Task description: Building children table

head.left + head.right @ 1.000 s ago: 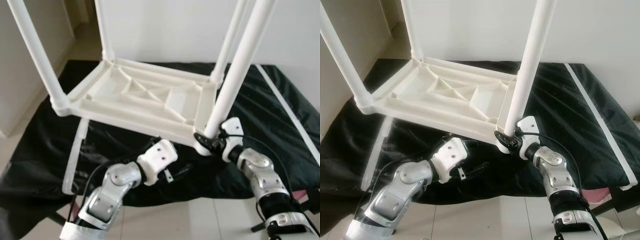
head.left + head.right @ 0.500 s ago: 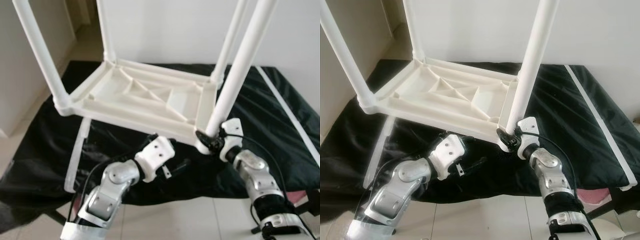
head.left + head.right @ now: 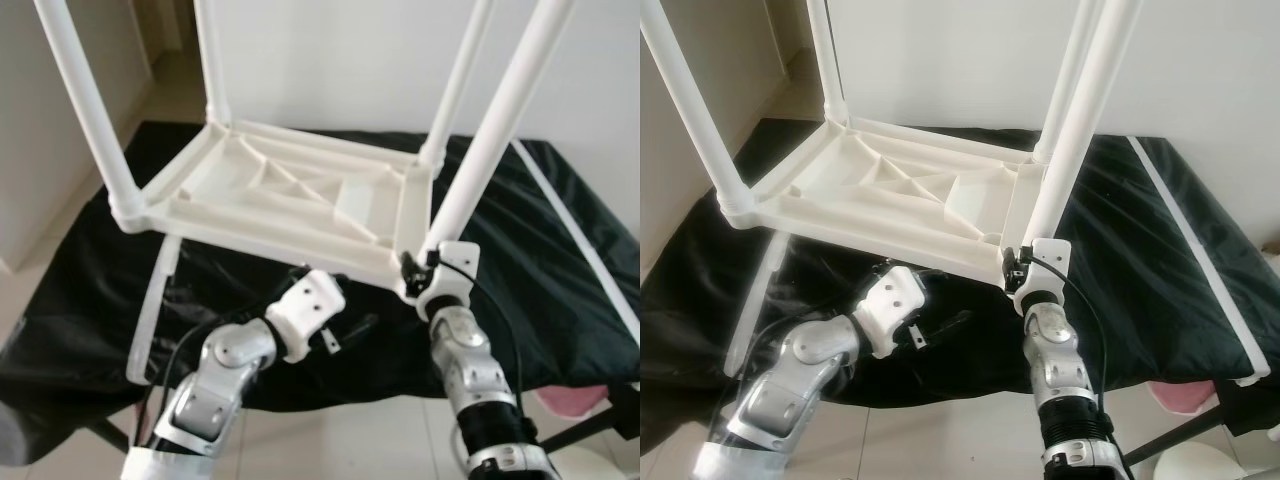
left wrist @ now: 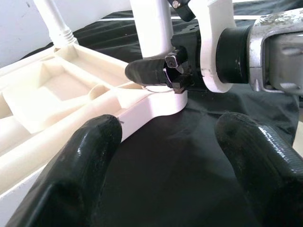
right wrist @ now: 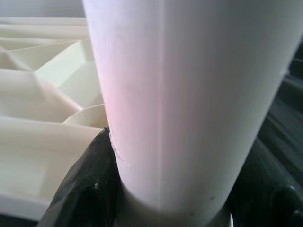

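A white plastic children's table (image 3: 290, 195) lies upside down on a black cloth (image 3: 540, 260), its four legs pointing up. My right gripper (image 3: 413, 270) is shut on the base of the near right leg (image 3: 490, 150), where it meets the table's corner. In the right wrist view that leg (image 5: 189, 94) stands close between the black fingers (image 5: 90, 189). My left gripper (image 3: 345, 335) hangs open over the cloth just below the table's near edge. The left wrist view has its fingers (image 4: 94, 156) spread apart, pointing at the held corner (image 4: 161, 101).
A loose white strip (image 3: 150, 310) lies on the cloth under the table's left corner. Another long white strip (image 3: 570, 230) runs along the cloth's right side. A white wall stands behind. Tiled floor and a pink item (image 3: 575, 400) lie near my right arm.
My right forearm has swung leftward around the leg and now stands almost straight below it, still gripping the base. The left arm has hardly moved.
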You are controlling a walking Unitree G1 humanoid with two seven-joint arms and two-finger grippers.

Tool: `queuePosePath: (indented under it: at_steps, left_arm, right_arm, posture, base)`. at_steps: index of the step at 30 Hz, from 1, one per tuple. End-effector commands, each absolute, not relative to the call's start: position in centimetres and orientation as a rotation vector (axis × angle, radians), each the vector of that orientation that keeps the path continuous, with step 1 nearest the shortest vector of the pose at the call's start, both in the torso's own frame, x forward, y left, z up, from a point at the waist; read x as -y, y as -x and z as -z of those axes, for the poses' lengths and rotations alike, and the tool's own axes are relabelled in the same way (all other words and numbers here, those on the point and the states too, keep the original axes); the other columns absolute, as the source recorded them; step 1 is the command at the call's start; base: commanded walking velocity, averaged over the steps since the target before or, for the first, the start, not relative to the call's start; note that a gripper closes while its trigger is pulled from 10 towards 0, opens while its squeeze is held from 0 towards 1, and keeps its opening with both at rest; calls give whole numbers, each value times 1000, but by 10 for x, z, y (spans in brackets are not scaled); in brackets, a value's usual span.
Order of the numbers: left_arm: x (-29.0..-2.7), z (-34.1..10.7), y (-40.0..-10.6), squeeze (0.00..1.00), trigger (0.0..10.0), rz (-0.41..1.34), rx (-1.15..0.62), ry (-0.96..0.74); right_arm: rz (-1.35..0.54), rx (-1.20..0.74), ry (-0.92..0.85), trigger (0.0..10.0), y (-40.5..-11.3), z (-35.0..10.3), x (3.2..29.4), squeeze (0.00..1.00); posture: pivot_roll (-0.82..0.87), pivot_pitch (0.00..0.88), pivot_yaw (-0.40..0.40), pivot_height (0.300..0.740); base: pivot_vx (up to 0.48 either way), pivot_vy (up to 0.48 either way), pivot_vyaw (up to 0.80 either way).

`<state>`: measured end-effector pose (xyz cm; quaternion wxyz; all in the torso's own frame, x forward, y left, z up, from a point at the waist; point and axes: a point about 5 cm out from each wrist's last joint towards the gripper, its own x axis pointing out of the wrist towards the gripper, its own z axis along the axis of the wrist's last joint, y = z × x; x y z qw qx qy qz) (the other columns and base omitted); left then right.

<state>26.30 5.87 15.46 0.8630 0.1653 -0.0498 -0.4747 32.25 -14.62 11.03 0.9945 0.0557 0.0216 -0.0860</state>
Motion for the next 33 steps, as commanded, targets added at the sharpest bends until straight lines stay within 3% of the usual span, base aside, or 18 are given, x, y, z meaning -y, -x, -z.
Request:
queuePosePath:
  at_steps: [1, 12, 13, 14, 30, 33]
  left_arm:
    - [-60, -154, -267, 0, 10000, 895, 113, -346]
    - [-56, -149, -262, 0, 10000, 921, 104, -344]
    - [-57, -150, -264, 0, 10000, 916, 107, -346]
    - [-58, -151, -264, 0, 10000, 911, 109, -344]
    - [-59, -153, -261, 0, 10000, 905, 129, -328]
    - [-60, -155, -259, 0, 10000, 928, 155, -316]
  right_arm:
    - [277, -182, -137, 10000, -310, -81, 149, 0]
    - [226, -148, -106, 10000, -312, -90, 150, 0]
    - [210, -125, -113, 10000, -311, -92, 148, 306]
    - [173, -79, -121, 10000, -310, -98, 146, 1000]
    - [-10, 68, -89, 10000, -303, -118, 170, 1000]
    - [-123, 88, -70, 10000, -307, -124, 176, 1000]
  posture:
    - [39, 46, -43, 740]
    - [26, 52, -42, 740]
    - [27, 53, -43, 740]
    - [31, 56, -46, 740]
    - [36, 63, -60, 740]
    - [36, 56, -60, 740]
  base:
    - [0, 0, 0]
    - [0, 0, 0]
    - [0, 0, 0]
    - [0, 0, 0]
    - [0, 0, 0]
    - [0, 0, 0]
